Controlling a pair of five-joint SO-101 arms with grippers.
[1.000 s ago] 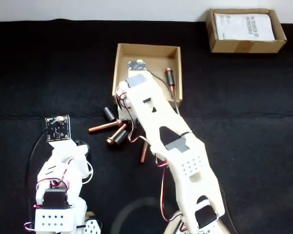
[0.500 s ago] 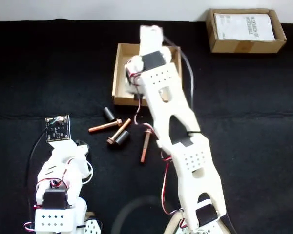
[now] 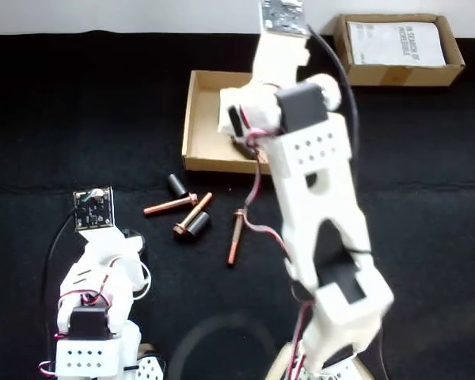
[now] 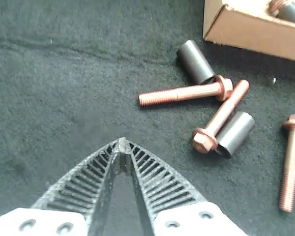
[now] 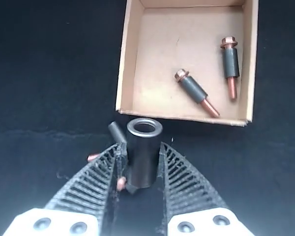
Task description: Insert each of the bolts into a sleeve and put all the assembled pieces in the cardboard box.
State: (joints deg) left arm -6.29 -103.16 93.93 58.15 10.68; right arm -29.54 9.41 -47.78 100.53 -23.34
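From above, the right arm (image 3: 313,158) stands raised over the near edge of the cardboard box (image 3: 206,127), a pose that suits carrying a part clear of the table (image 3: 63,119). The left arm (image 3: 99,261) sits folded at the near left, apart from the parts. In front of the box lie a loose sleeve (image 3: 176,185), a bolt (image 3: 169,206) just beside it, a second bolt (image 3: 194,212) touching a second sleeve (image 3: 199,225), and a third bolt (image 3: 235,236) further right. A second box (image 3: 396,75) at the far right holds a sheet of paper.

At the left wrist, the left gripper (image 4: 122,146) is closed on nothing, its tips meeting over bare table just short of the loose parts. None of the three bolts sits inside a sleeve; the second only lies alongside its neighbour.

At the right wrist, the right gripper (image 5: 141,146) clamps a held sleeve (image 5: 143,164) upright with its open end up, probably so a bolt can go in from above. It hangs just outside the box's near wall. Inside the box lie two assembled pieces (image 5: 195,92) (image 5: 230,66), each a bolt through a sleeve, close to one side wall. By my reckoning, three bolts remain to be fitted.
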